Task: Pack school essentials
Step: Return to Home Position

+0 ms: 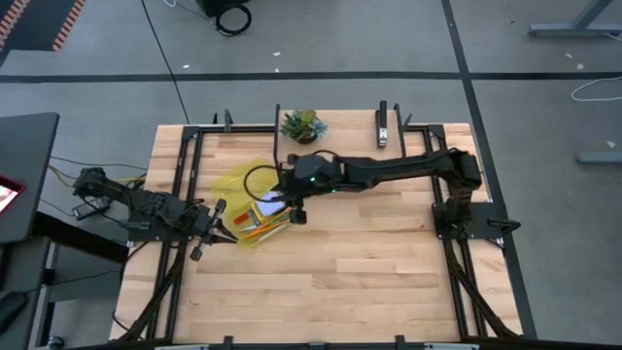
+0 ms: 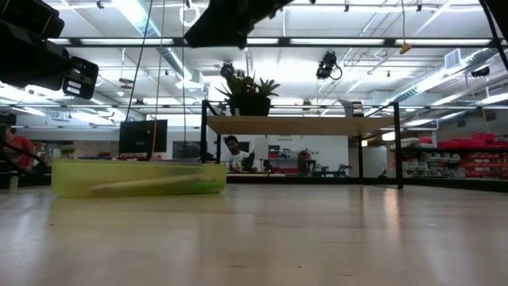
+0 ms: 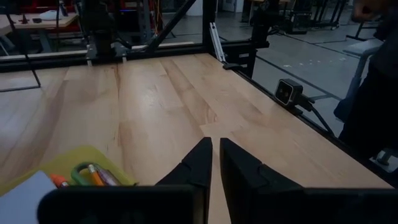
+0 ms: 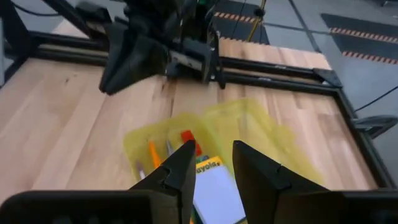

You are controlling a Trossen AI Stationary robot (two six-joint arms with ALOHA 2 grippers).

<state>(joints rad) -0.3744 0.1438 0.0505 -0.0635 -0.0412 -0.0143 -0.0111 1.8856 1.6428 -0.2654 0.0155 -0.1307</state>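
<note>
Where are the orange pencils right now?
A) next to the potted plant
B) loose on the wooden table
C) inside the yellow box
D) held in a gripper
C: the high view shows the orange pencils lying inside the yellow box.

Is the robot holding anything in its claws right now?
No, nothing. The right gripper hangs open above the yellow box. The left gripper sits beside the box, and only the table shows between its fingers.

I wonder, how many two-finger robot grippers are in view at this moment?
2. The left gripper sits shut beside the translucent yellow plastic box, on its left-arm side; the right gripper hovers open above the box's contents.
</note>
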